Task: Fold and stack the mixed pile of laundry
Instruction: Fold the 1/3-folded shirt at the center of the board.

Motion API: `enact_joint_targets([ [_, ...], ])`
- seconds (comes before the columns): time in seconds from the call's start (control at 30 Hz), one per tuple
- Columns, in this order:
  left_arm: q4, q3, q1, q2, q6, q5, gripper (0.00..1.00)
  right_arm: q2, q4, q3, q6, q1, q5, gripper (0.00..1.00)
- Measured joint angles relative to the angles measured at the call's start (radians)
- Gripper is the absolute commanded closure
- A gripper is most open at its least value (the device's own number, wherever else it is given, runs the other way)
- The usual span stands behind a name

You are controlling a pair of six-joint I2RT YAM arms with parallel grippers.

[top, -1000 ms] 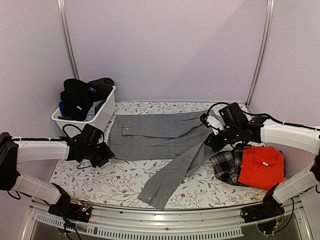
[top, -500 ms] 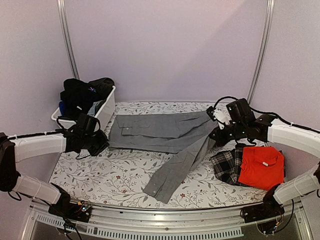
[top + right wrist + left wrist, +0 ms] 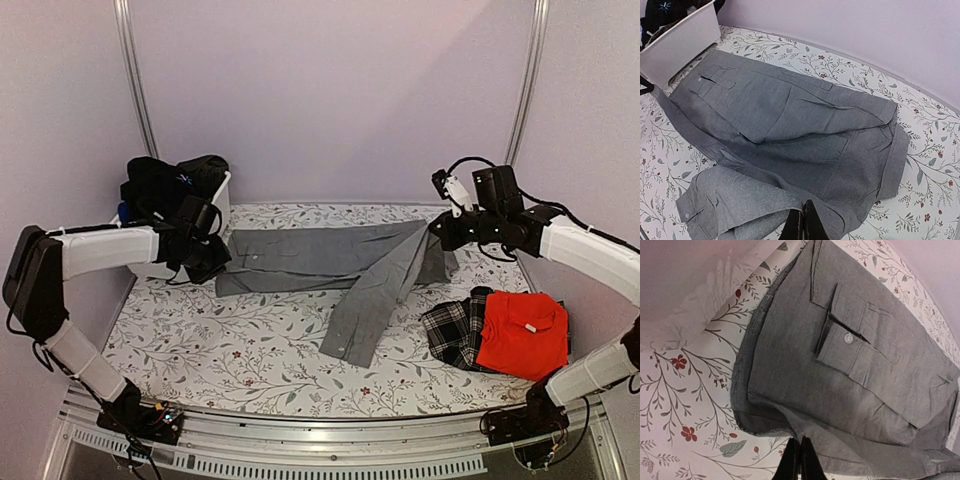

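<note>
A white plastic tub (image 3: 680,47) stands at the far left corner of a floral-print tablecloth (image 3: 230,350). Behind, two metal poles (image 3: 135,80) flank a lilac wall (image 3: 330,100).

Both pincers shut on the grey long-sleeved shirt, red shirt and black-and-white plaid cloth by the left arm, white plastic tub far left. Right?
Not quite. The top external view shows the red shirt and black-and-white plaid cloth by the right arm, not the left. The left pincer and right pincer are shut on the grey long-sleeved shirt, and the white plastic tub is far left.
</note>
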Motion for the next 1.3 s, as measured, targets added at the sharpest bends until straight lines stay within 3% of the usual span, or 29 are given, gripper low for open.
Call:
enact_joint_targets([
  [0.33,-0.074,0.217,0.001,0.201,0.129,-0.082,1.0,0.209,0.038,0.145,-0.032,-0.064,-0.017,1.0],
  [0.6,-0.105,0.314,0.002,0.325,0.181,-0.125,1.0,0.333,0.033,0.172,-0.057,-0.095,-0.02,1.0],
  [0.9,-0.143,0.409,0.002,0.433,0.237,-0.183,0.96,0.488,0.028,0.347,-0.073,-0.102,-0.043,1.0],
  [0.97,-0.152,0.422,0.002,0.451,0.248,-0.19,0.9,0.519,0.025,0.378,-0.076,-0.102,-0.044,1.0],
  [1.07,-0.159,0.445,0.002,0.478,0.273,-0.208,0.7,0.566,0.02,0.4,-0.08,-0.102,-0.035,0.98],
  [1.1,-0.16,0.449,0.002,0.48,0.29,-0.212,0.62,0.579,0.012,0.4,-0.082,-0.102,-0.025,0.93],
  [1.17,-0.158,0.454,0.002,0.48,0.321,-0.22,0.47,0.602,-0.004,0.4,-0.08,-0.102,-0.01,0.74],
  [1.2,-0.153,0.454,0.002,0.477,0.341,-0.224,0.4,0.616,-0.012,0.4,-0.089,-0.103,0.004,0.71],
  [1.27,-0.134,0.437,0.002,0.457,0.377,-0.223,0.29,0.637,-0.034,0.402,-0.08,-0.105,0.017,0.65],
  [1.3,-0.117,0.409,0.002,0.429,0.397,-0.217,0.27,0.649,-0.052,0.409,-0.079,-0.107,0.024,0.55],
])
